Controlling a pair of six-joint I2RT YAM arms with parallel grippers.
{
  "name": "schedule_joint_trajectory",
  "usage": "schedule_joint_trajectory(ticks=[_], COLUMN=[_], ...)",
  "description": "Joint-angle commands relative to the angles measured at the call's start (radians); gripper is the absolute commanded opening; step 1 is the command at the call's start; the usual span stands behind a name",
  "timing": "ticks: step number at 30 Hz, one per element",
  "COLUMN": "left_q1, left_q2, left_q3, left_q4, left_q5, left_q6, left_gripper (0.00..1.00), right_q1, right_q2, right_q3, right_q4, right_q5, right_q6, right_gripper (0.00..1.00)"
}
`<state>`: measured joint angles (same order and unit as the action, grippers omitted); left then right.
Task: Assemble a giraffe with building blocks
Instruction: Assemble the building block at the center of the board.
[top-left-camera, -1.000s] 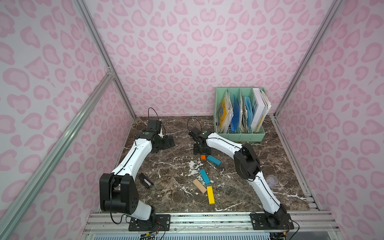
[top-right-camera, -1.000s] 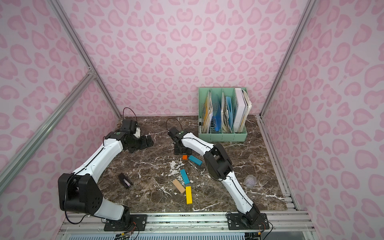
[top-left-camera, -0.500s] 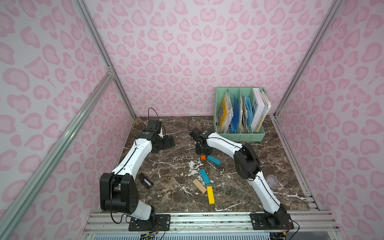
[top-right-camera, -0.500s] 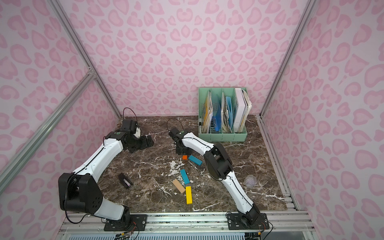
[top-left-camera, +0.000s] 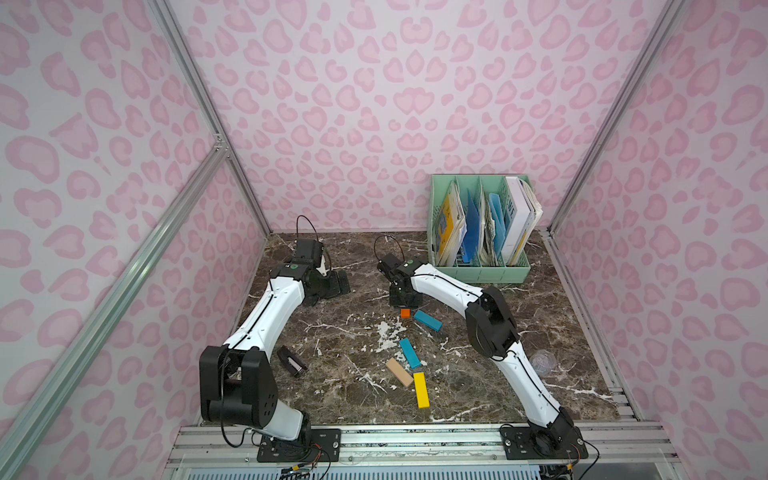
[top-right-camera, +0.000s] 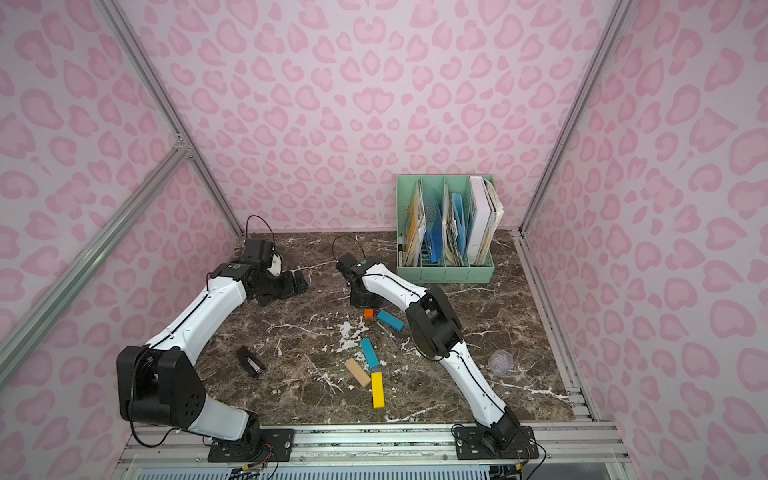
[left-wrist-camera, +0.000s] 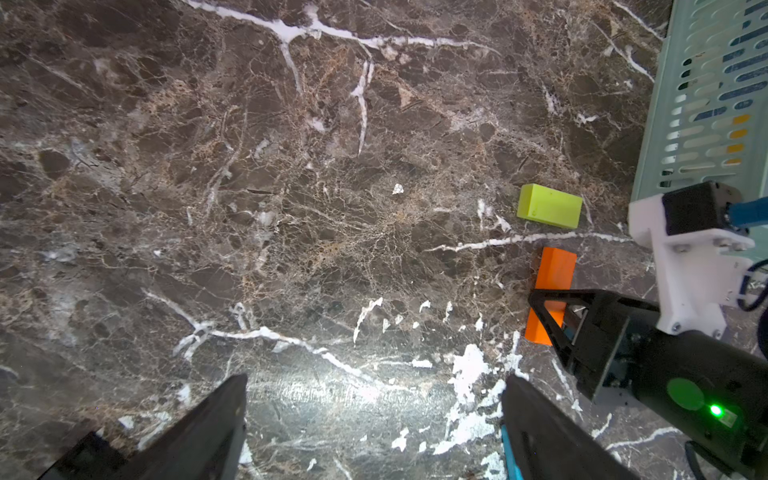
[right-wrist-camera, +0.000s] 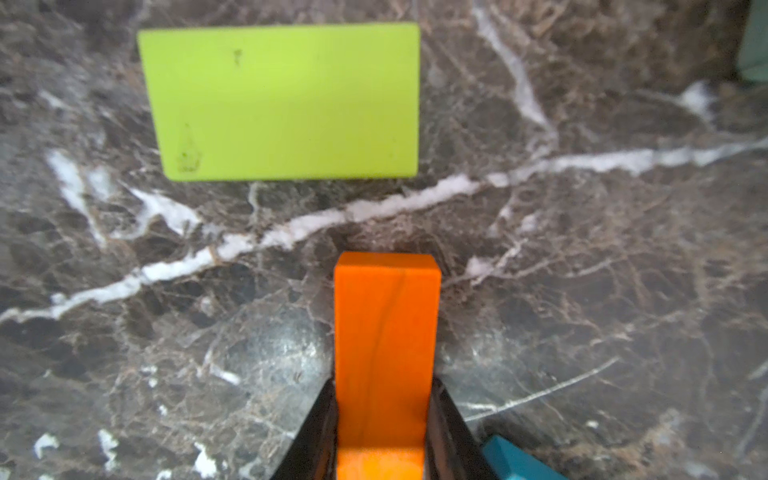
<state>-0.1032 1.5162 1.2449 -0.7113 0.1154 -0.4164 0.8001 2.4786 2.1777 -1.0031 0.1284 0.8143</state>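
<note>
1. The right tool (right-wrist-camera: 384, 390) pinches the orange block (right-wrist-camera: 386, 316) by its long sides, low on the counter (right-wrist-camera: 602, 291).
2. The lime green block (right-wrist-camera: 282, 99) lies flat beyond the orange block's free end, not touching it.
3. The left tool (left-wrist-camera: 374, 380) is spread wide over the counter.
4. One teal block (top-left-camera: 427, 320) lies just beside the orange block; a second teal block (top-left-camera: 409, 353), the tan block (top-left-camera: 399, 372) and the yellow block (top-left-camera: 421, 389) cluster nearer the arm bases.

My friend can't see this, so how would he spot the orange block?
Find the mint green file rack at the back of the table. Near its front corner, the right arm's fingers pinch the orange block. It is the only orange piece, between a lime green block and a teal one.
</note>
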Motion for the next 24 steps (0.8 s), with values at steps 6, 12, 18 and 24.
schedule_joint_trajectory(ticks=[6,12,18,24], left_q1=[0.003,0.002,0.003,0.004], left_q2=[0.005,0.007,0.009,0.009], left_q3=[0.006,0.006,0.010,0.008], left_q4=[-0.015,-0.015,-0.015,-0.015], left_q5=[0.005,0.007,0.008,0.009], left_q6=[0.011,0.011,0.011,0.010], left_gripper=[0.98,0.98,0.98,0.98], right_q1=[-0.002,-0.012,-0.021,-0.021], right_q2=[0.039,0.051,0.059,0.063], right_q3=[0.044,0.060,0.064,0.071], right_q4=[-0.023,-0.030,-0.025,-0.023], right_q5=[-0.015,-0.012,-0.016,-0.026], right_q6=[-0.015,-0.018,-0.024,-0.033], right_gripper=[0.31,0.31,0.31,0.31])
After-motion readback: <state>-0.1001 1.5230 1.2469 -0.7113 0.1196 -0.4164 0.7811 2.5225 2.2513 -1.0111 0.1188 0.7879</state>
